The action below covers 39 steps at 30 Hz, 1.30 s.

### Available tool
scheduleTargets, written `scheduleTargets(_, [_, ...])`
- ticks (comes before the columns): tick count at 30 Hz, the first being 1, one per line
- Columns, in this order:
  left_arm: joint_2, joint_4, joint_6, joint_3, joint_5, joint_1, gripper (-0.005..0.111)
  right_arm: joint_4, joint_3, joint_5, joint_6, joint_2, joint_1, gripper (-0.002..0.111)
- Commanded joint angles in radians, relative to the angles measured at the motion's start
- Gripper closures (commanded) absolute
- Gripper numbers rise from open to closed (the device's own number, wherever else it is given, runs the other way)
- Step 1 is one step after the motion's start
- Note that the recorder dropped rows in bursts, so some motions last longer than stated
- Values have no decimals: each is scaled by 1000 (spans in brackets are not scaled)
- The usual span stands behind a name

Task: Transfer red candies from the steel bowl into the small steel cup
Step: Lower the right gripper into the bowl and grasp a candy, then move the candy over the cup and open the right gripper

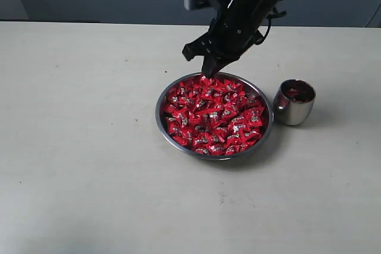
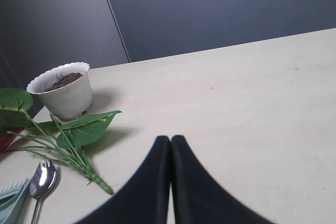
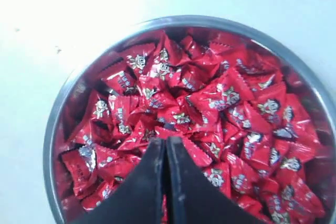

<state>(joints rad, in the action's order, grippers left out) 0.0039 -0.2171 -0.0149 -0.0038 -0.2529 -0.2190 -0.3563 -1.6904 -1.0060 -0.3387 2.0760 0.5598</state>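
Observation:
The steel bowl (image 1: 159, 114) sits mid-table, heaped with red candies (image 1: 214, 114). To its right stands the small steel cup (image 1: 293, 106), with a few red candies (image 1: 292, 93) inside. My right gripper (image 1: 209, 71) hangs just above the bowl's far rim, shut, with a red candy pinched at its fingertips. In the right wrist view its tips (image 3: 165, 141) point down at the candies (image 3: 210, 98) inside the bowl's rim (image 3: 52, 129). My left gripper (image 2: 170, 139) is shut and empty over bare table; it is out of the exterior view.
Near the left gripper are a white flowerpot (image 2: 62, 90) with soil, a leafy green stem (image 2: 79, 129) lying on the table, a steel spoon (image 2: 42, 179) and a pale green object (image 2: 10, 198). Dark walls stand behind the beige table (image 1: 77, 147).

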Motion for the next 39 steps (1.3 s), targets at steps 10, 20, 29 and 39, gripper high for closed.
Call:
scheduleTargets(10, [-4, -5, -4, 4, 11, 3, 106, 16, 198, 21, 28, -227, -290, 108])
scheduleTargets(20, [-4, -5, -4, 4, 11, 3, 106, 9, 489, 208, -3, -313, -349, 108])
scheduleTargets(29, [-4, -5, -4, 4, 11, 3, 106, 11, 532, 287, -23, -303, -349, 85])
scheduleTargets(39, [-4, -5, -4, 4, 11, 3, 106, -50, 528, 288, -42, -314, -347, 74])
